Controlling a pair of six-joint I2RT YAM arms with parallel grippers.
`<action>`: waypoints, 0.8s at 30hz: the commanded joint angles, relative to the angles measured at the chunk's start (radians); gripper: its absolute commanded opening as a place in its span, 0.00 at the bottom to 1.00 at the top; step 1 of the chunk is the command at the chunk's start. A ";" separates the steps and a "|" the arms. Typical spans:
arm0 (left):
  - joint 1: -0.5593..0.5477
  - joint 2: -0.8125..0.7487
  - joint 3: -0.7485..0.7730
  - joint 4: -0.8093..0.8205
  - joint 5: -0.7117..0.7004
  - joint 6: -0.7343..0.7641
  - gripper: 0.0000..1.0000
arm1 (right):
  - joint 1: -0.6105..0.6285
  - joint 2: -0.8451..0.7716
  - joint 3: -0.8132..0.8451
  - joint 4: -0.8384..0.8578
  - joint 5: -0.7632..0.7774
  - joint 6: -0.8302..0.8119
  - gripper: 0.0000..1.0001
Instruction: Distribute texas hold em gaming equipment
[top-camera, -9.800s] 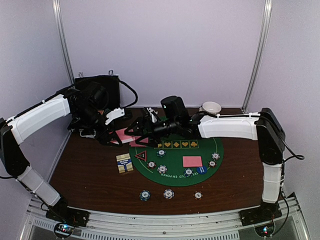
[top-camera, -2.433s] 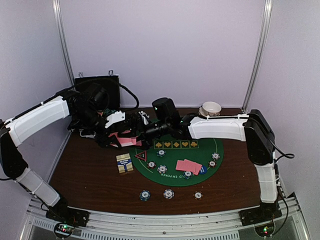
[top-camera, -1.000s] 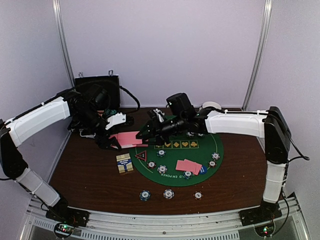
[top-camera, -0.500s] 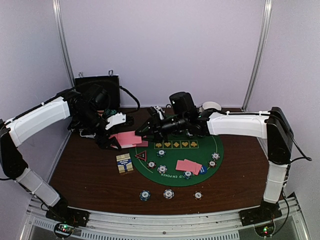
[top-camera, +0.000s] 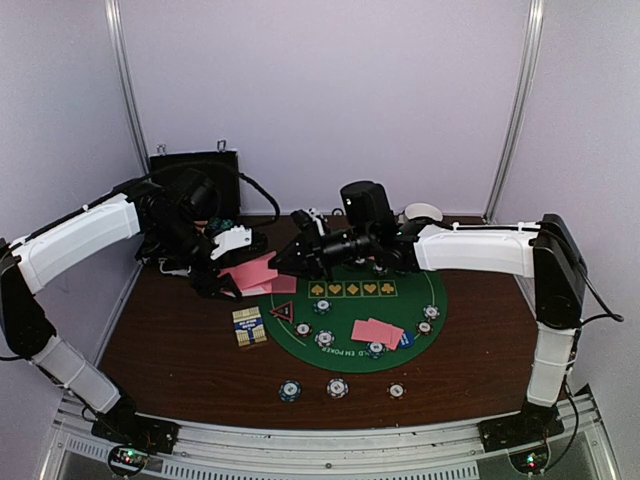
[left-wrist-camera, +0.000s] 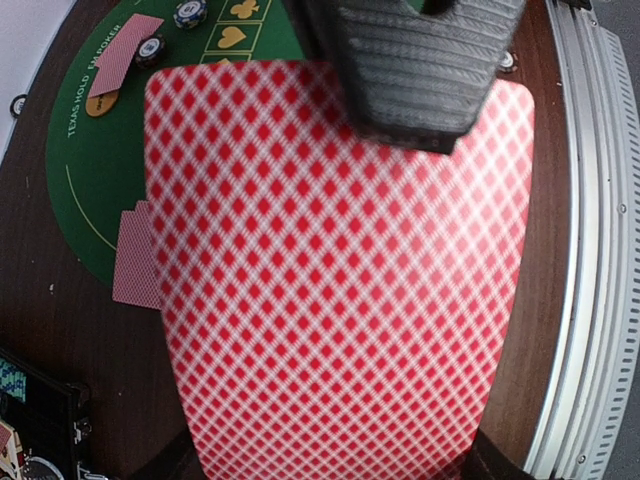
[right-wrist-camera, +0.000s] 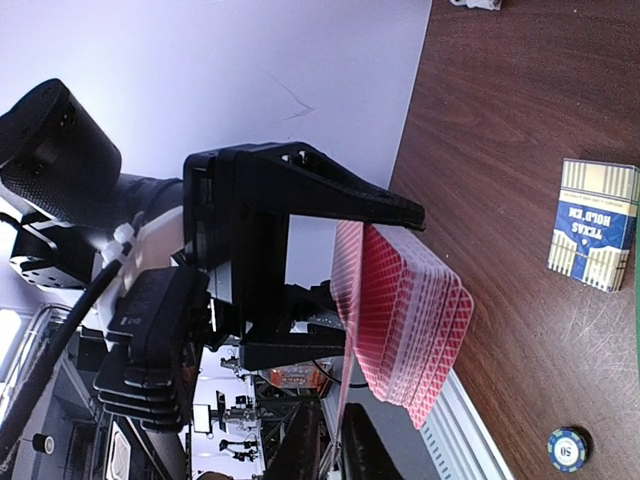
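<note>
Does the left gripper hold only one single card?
No, the right wrist view shows the left gripper clamped on a stack of pink-backed cards, several edges fanned out.

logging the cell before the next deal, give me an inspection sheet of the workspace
surface: brown table, green mat on it
job's things: deck in left gripper; several cards, chips, triangle marker on mat; three more chips near the table's front
clutter: card box, black case, bowl
grippers: left gripper holding deck; right gripper seems to pinch the outer card
cables: black cable loops by the case
surroundings: pale walls, metal posts
</note>
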 joint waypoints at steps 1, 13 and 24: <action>-0.001 -0.030 0.011 0.013 0.004 0.012 0.00 | -0.001 0.008 0.006 0.020 -0.023 0.001 0.05; 0.001 -0.045 -0.015 0.009 -0.022 -0.005 0.00 | -0.117 -0.081 0.083 -0.451 0.015 -0.383 0.00; 0.016 -0.047 -0.029 -0.010 -0.013 -0.028 0.00 | -0.168 0.001 0.488 -1.142 0.635 -1.119 0.00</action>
